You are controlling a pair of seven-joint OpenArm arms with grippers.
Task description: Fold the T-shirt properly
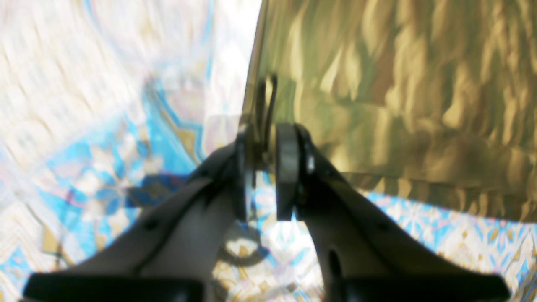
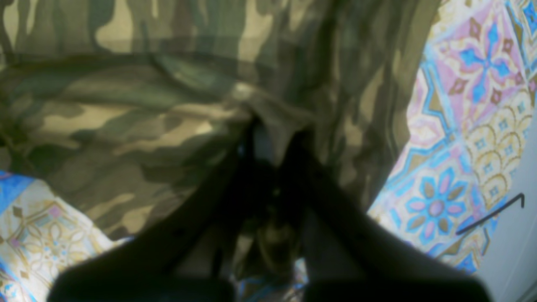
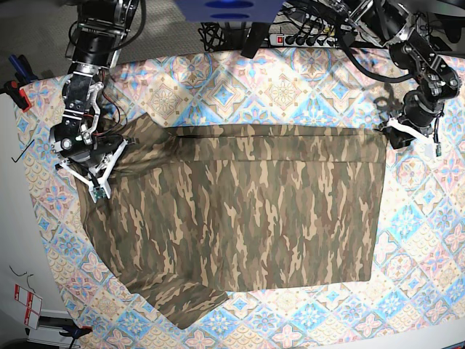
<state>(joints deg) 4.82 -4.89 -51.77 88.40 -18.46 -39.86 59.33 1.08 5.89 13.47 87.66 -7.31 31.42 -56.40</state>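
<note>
A: L gripper [image 1: 266, 167], how are the fingers seen?

B: Nearly closed. A thin corner edge of the T-shirt [image 3: 240, 218] is pinched between the pads, per the L wrist view. A narrow gap is left lower down, where only the tile-patterned cloth [image 3: 305, 80] shows through.

A: R gripper [image 2: 268, 163]?

B: Clenched on a bunched fold of the shirt; fabric is seen wrapped round the fingertips in the R wrist view, though it's dark and blurred there.

A: What's given by the base view that the wrist cams miss?

B: The whole layout. The shirt is seen spread flat on the cloth, long axis running across the table, held at both far corners of its upper edge. A sleeve is seen sticking out at bottom left. A black hex key [image 2: 491, 214] is shown by both the R wrist cam and the base view.
</note>
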